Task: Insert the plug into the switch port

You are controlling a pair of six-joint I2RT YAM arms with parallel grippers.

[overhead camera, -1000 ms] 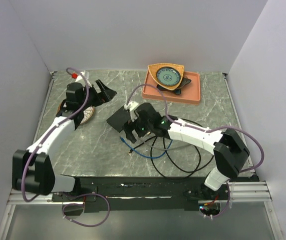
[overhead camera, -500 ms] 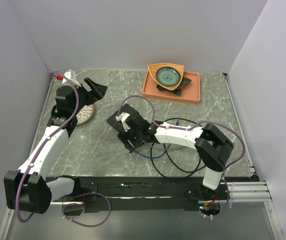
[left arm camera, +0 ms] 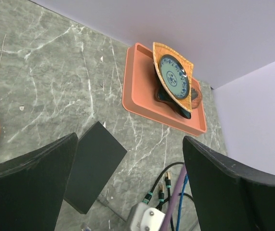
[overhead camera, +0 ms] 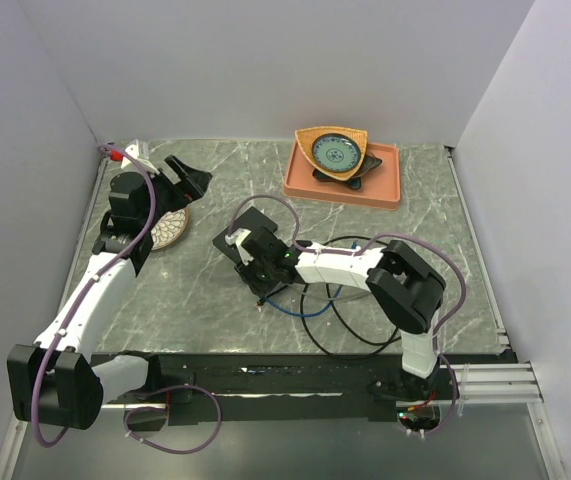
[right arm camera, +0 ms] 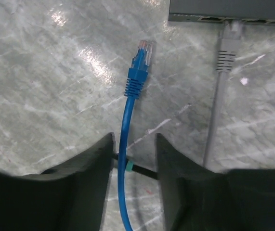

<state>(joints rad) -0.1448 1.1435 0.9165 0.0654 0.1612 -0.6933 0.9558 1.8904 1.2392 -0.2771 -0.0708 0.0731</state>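
Note:
The blue cable's plug [right arm camera: 138, 62] lies flat on the marble, its tip toward the flat black switch [right arm camera: 229, 8]. The switch port row [right arm camera: 209, 19] runs along the switch's near edge, where a grey plug [right arm camera: 231, 30] sits in one socket. My right gripper [right arm camera: 133, 144] straddles the blue cable [right arm camera: 124, 120] behind the plug. Its jaws are half closed, with a gap still showing on one side. From above, the right gripper [overhead camera: 255, 268] is low beside the switch [overhead camera: 227, 238]. My left gripper [overhead camera: 190, 180] hovers wide open and holds nothing; the switch [left arm camera: 91, 166] lies ahead of it.
An orange tray [overhead camera: 370, 190] with a patterned bowl [overhead camera: 332, 152] stands at the back. A patterned plate [overhead camera: 170, 228] lies under the left arm. Black cables [overhead camera: 350, 325] loop on the table right of the switch, with gold-tipped plugs [left arm camera: 166, 178].
My right gripper has slid left and down over the blue cable, and its jaws have narrowed around it. The left arm drew back to the left, then held still.

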